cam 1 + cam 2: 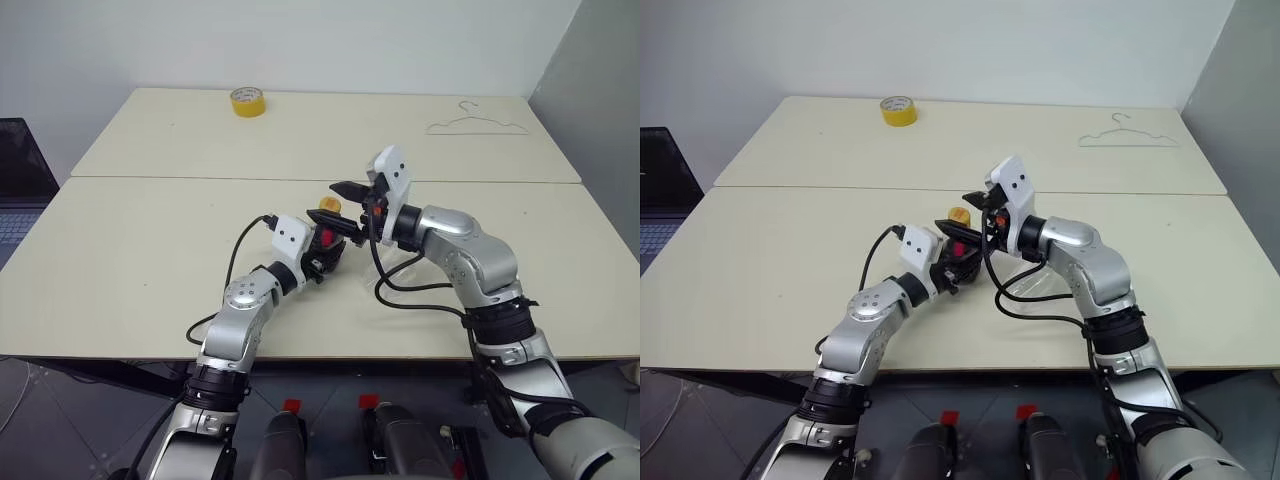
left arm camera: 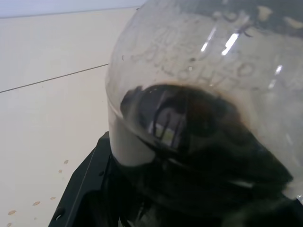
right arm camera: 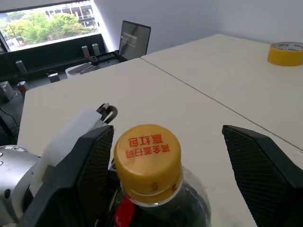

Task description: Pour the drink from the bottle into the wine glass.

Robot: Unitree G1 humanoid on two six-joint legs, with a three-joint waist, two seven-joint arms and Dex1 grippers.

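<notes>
- Right wrist view showing right gripper (image 3: 168, 165) spread wide around yellow cap (image 3: 147, 158), not yet gripping.
- Left gripper (image 1: 335, 243) clamping bottle (image 2: 199, 118) mid-table (image 1: 150, 240).
- Uncapping step, probably; needing to close and twist next.

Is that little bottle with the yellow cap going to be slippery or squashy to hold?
Probably a bit squashy: the bottle looks like thin clear plastic. Its rounded body may be slippery, though the left gripper is shut on it. The dark drink partly fills it, so it could slosh when tilted.
</notes>
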